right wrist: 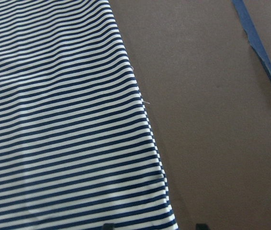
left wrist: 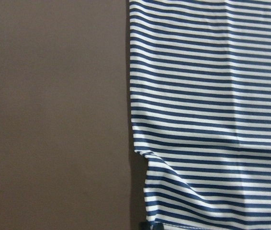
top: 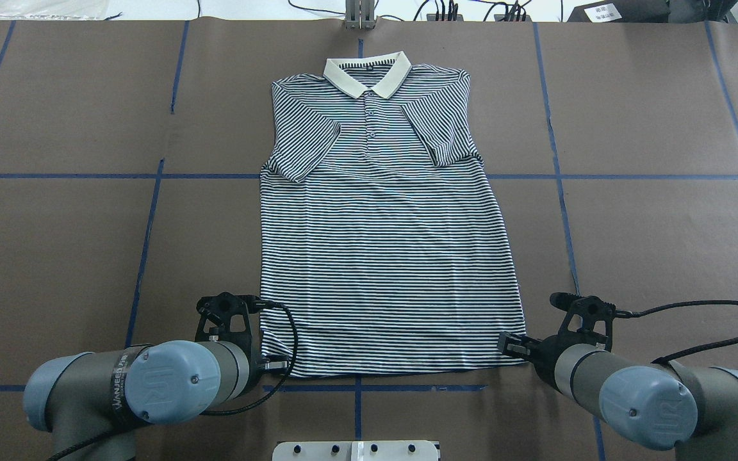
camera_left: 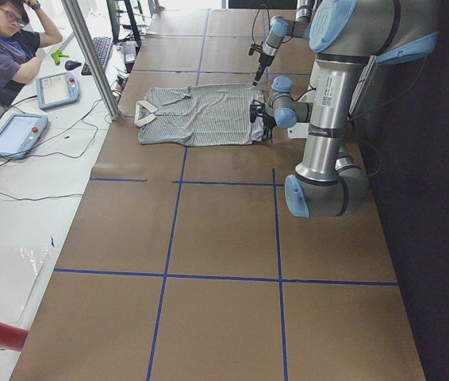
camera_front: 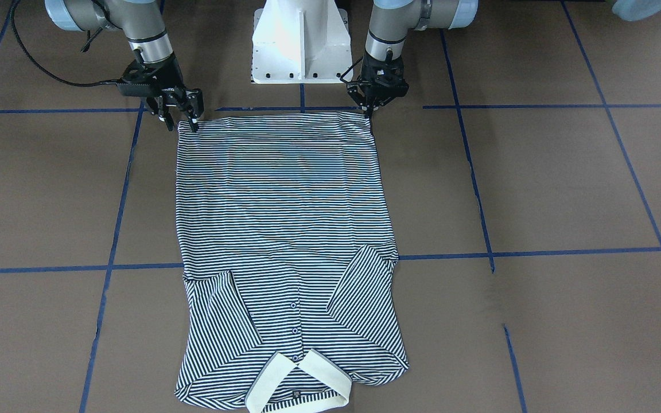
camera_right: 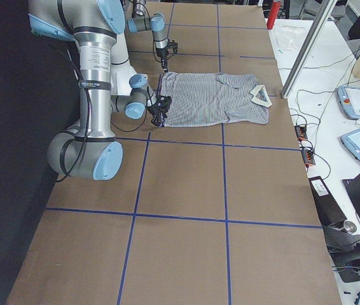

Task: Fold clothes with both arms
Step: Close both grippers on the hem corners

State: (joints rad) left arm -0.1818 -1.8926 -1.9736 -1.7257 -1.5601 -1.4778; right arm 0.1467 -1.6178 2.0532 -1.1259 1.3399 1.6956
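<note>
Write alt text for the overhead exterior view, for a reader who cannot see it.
A striped polo shirt lies flat on the brown table, collar away from the robot, both sleeves folded in over the chest. The left gripper and right gripper sit at its two near hem corners.

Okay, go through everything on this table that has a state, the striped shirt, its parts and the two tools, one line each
polo shirt: spread flat, front up, body not yet folded.
sleeves: both folded inward onto the chest.
collar: lying flat, at the end far from the robot.
left tool: looks shut on one hem corner.
right tool: open, fingers down at the other hem corner.
</note>
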